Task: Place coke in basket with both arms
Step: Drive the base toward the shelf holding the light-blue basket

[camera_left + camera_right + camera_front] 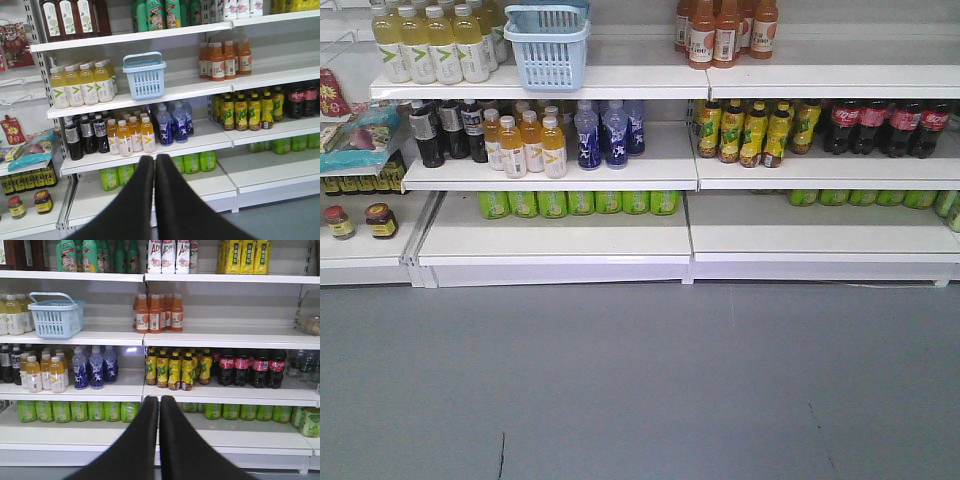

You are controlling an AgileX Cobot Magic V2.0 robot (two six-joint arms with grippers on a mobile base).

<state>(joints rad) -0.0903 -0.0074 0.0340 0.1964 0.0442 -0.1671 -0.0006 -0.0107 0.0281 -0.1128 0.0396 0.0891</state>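
The pale blue basket stands on an upper shelf next to yellow drink bottles; it also shows in the left wrist view and the right wrist view. Dark coke bottles with red labels stand in a row at the right end of the middle shelf, also seen in the right wrist view and at the left wrist view's right edge. My left gripper is shut and empty, well back from the shelves. My right gripper is shut and empty, also back from the shelves.
White shelves hold rows of bottles: orange juice, blue drinks, yellow-green bottles, green cans on the lowest shelf. Jars and snack packs sit at the left. Grey floor lies before the shelves.
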